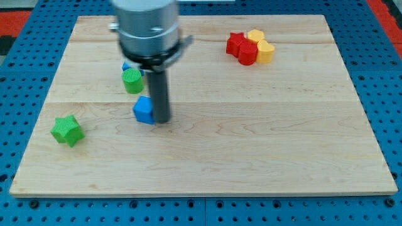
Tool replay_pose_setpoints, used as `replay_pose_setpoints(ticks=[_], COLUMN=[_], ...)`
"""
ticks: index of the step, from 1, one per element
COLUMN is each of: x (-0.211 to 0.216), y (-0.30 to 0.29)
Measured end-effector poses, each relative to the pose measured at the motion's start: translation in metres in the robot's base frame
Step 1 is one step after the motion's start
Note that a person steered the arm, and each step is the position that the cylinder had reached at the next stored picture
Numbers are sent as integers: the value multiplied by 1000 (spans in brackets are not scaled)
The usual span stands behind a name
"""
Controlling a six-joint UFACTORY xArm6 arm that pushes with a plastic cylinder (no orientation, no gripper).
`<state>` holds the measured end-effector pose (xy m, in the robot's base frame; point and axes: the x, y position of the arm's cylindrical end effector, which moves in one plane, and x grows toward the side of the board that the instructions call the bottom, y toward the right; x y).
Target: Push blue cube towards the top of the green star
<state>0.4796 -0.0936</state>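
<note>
Desk [264, 144]: light wooden board over blue perforated base, 1 camera view only.

Arm: grey cylindrical housing [147, 28] entering from view's top, left of centre; dark rod hanging straight down from it. Gripper fitted, but open or closed state can't be seen.

My tip [162, 120]: moving near board level, close beside right face of blue cube [144, 110], at roughly 3 o'clock from it. Contact can't be confirmed; no gap discernible.

Blue cube: left of board centre, sitting upright, 1 corner toward view's bottom.

Green star [67, 130]: near board's left edge, at about 8 o'clock from blue cube, well apart from it. Nothing between the 2.

Green cylinder [132, 81]: ribbed sides, at 11 o'clock from blue cube, near but not touching it. Just left of rod.

Second blue piece [127, 65]: small sliver visible at 12 o'clock from green cylinder, mostly hidden behind that cylinder; shape not determinable.

Upper-right cluster, well apart from all above, at about 2 o'clock from my tip: 2 red blocks touching, a star and a round one; yellow block [255, 36] touching their upper right; further yellow block [266, 52] touching round red block's right side. Whether the 2 yellow parts form 1 piece: cannot tell.
</note>
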Motion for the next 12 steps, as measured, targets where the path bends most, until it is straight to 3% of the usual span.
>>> replay_pose_setpoints(ticks=[1, 2, 4, 5, 6, 8, 9, 12], x=[0, -6, -28, -37, -37, -68, -75, -45], y=[-52, -22, -19, -38, -92, -99, -129, -147])
